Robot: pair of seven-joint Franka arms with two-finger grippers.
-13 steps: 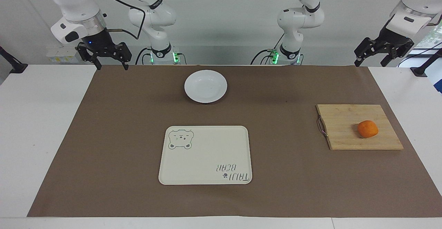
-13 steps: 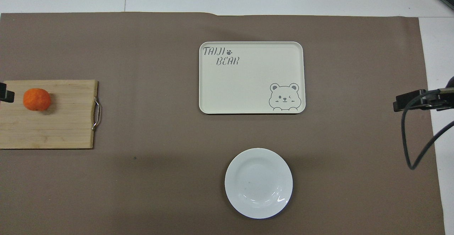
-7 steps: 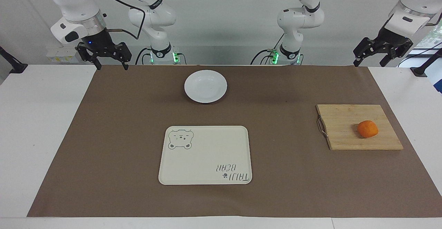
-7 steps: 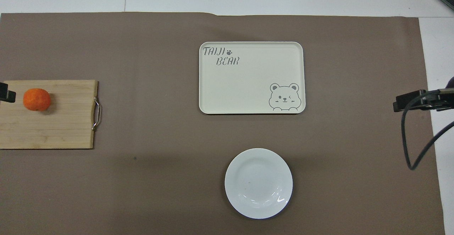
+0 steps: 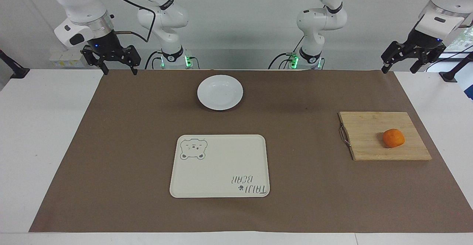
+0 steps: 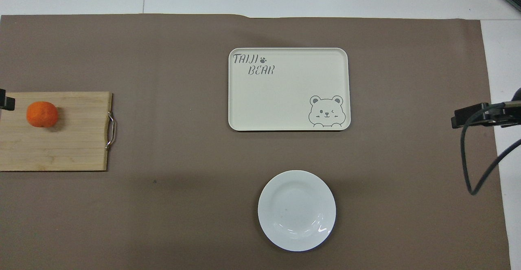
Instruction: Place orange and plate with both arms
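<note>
The facing camera sits high across the table, looking toward the robots, whose bases fill the top of frame. The overhead camera looks steeply down from the robots' end. Both cover the brown mat (image 5: 111, 145), tray (image 5: 221, 152) (image 6: 285, 82) and plate (image 5: 220, 92) (image 6: 296, 210), half a turn apart.

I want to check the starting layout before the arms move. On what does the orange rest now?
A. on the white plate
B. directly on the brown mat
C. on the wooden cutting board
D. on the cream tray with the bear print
C: the orange sits on the wooden cutting board at the left arm's end of the table, apart from the plate and the tray.
</note>
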